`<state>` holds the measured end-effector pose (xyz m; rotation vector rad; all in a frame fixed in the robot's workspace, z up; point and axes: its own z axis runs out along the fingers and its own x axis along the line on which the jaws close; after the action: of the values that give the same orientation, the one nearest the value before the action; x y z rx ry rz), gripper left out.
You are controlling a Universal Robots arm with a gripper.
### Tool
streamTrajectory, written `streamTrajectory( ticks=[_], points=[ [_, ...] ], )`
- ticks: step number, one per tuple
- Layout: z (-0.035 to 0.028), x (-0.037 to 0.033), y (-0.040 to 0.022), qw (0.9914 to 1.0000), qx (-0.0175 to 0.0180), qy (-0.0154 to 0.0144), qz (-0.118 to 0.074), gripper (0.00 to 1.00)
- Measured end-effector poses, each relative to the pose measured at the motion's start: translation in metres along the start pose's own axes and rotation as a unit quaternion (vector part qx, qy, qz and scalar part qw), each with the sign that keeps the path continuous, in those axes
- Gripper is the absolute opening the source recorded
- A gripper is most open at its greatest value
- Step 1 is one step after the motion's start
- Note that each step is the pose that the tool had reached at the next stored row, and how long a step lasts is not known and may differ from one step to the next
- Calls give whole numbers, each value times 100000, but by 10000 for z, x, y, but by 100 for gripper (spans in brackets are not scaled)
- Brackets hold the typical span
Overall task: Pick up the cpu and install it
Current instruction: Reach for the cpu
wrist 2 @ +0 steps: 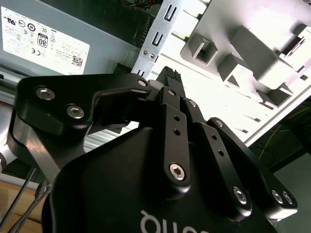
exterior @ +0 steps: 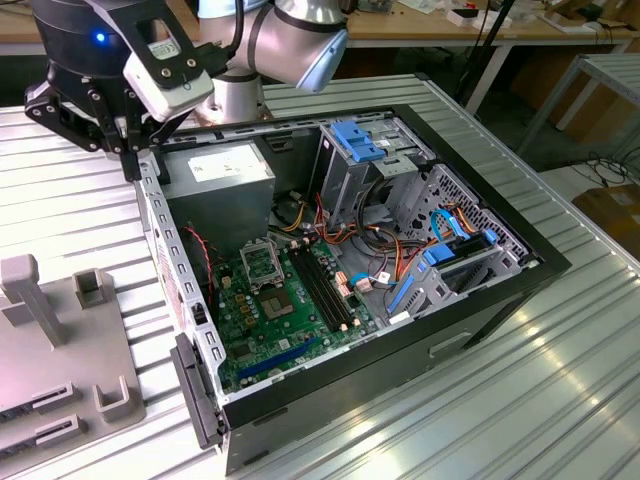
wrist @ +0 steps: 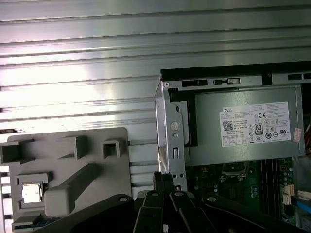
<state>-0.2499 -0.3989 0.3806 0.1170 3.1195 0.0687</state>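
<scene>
Hovering over the metal edge of the open computer case (wrist: 167,121) with the hand (wrist: 164,179) pressed together, pinching nothing. Sits well apart from the cpu (wrist: 31,192), lying flat in a square recess of the grey fixture (wrist: 48,137) on the tabletop (wrist: 77,48), off to one side of the hand. Has the socket (wrist: 235,168) on the opposite side, inside the case.

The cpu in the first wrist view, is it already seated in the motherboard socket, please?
No, the cpu lies in a pocket of the grey fixture, outside the computer case.
</scene>
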Motion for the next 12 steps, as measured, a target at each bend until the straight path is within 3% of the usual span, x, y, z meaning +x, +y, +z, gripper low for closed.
streamTrajectory(
  ticks=[12],
  points=[
    [-1,106,-8,100000,-1,2,-1,11]
  ],
)
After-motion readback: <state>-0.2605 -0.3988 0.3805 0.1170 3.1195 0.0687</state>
